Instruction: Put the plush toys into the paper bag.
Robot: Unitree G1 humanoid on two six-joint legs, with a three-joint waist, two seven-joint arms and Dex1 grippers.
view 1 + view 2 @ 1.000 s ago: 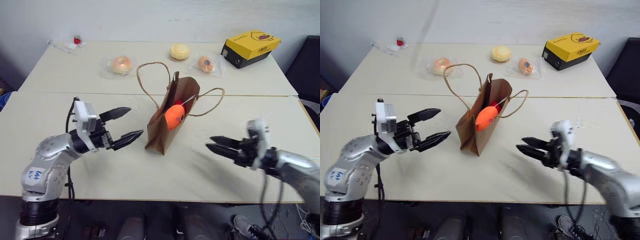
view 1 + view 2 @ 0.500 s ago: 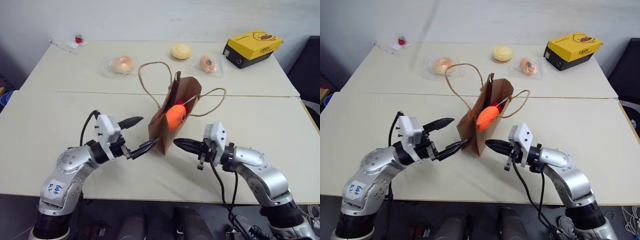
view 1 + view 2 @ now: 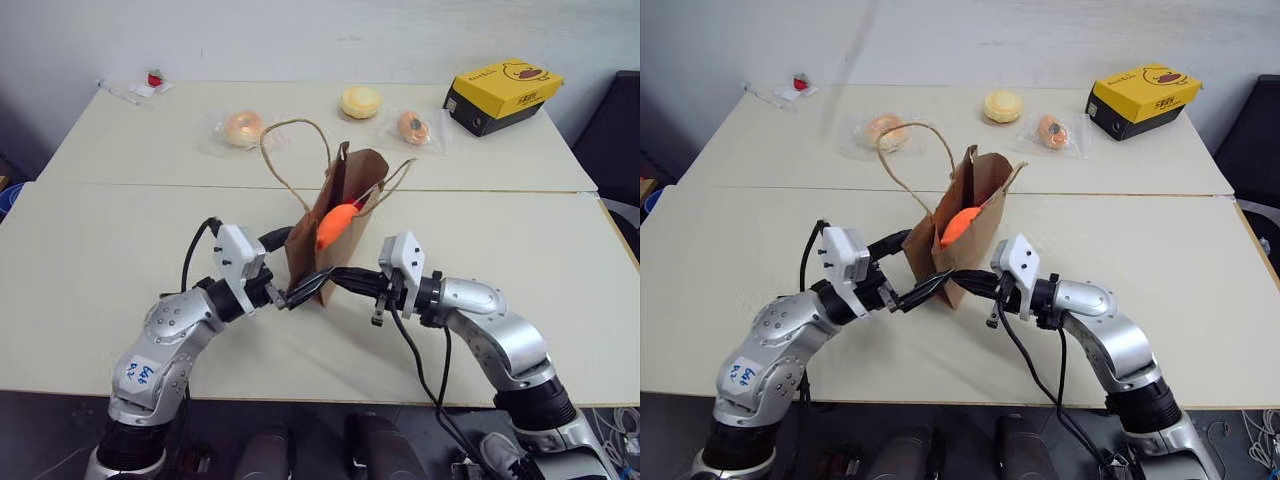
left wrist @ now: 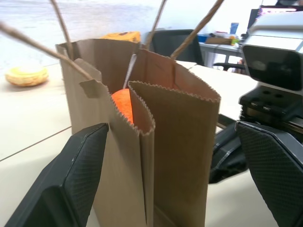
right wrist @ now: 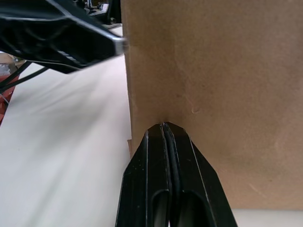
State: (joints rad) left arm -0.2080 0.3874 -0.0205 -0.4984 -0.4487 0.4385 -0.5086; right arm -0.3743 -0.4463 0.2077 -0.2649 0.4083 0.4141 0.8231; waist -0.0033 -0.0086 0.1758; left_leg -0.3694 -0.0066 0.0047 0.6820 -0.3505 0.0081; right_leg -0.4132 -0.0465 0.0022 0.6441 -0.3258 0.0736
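Over the last second both arms have closed in on the bag [image 3: 335,225], which now stands straighter than before at the table's centre. The left gripper [image 3: 290,270], jaws spread wide and holding nothing, now straddles the bag's near corner from 8 o'clock, one finger on each side. The right gripper [image 3: 338,279] has swung in from 4 o'clock and snapped shut on nothing; the right wrist view shows its joined tips pressed against the bag's flat side. The orange toy [image 3: 336,226] sits in the mouth of the bag, partly sunk, its metal ring poking up beside it. I judge this to be a steadying or squaring move, so the fish counts as nearly stowed. The red-and-white toy [image 3: 154,79] lies far off at 11 o'clock on the table [image 3: 520,250], well apart from either hand, but a red toy is already in the bag beside the orange one, so little of the job likely remains. Around it: two wrapped pastries [image 3: 243,128] and an unwrapped one at 12 o'clock and a yellow box [image 3: 501,95] at 1 o'clock, none near the bag. The loop handles [image 3: 285,165] arch over the opening and could snag a drop; a hard push could tip the bag.
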